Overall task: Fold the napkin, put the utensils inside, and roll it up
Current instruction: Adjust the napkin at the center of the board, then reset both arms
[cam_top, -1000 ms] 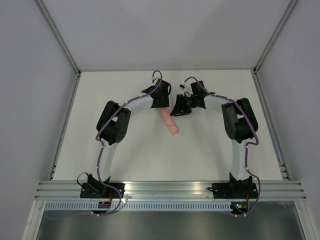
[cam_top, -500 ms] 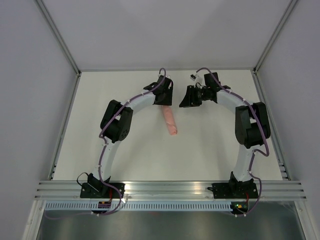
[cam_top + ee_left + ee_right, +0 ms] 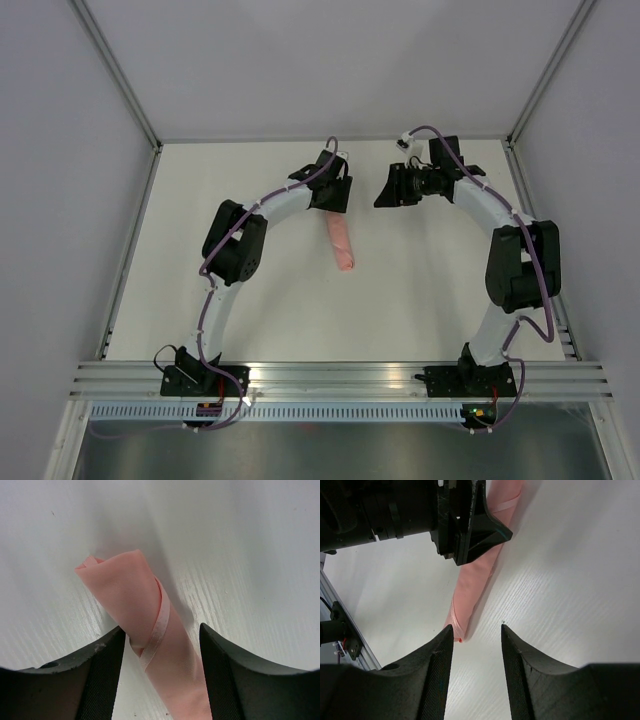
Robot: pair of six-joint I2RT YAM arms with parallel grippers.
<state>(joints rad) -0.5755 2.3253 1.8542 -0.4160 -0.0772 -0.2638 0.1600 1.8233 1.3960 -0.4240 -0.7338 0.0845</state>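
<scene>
- Top external view: napkin (image 3: pixel 342 245) lies rolled into a slim salmon-pink tube on the white table (image 3: pixel 430 290), about mid-table, between the two arms.
- Tube runs from its far end, just under the left gripper (image 3: pixel 333 203), toward the near edge, with the near end angled slightly right.
- Right gripper (image 3: pixel 387 197) sits to the right of the tube's far end, apart from the cloth and not touching it. Fingers point toward the left arm.
- Both arm bases are bolted to the metal rail (image 3: pixel 340 372) at the near edge. Elbows bow outward, wrists converge at the far middle of the table.
- Left wrist view: napkin (image 3: pixel 132 592) passes lengthwise between the two black fingers (image 3: pixel 102 675). Jaws stand apart, one each side of the tube. On the right a thin strip of table shows between finger and cloth. On the left I cannot tell whether finger and cloth touch. No squeeze is visible.
- Same view: far end of the tube is a blunt folded tip. One loose hem wraps diagonally round the roll.
- Right wrist view: jaws moderately wide, with only bare table between the fingers (image 3: pixel 437 680). Nothing is held.
- Same view: napkin (image 3: pixel 475 580) lies beyond the fingertips, its near tip just past the left finger. The left arm's black gripper head overlaps the far part of the roll.
</scene>
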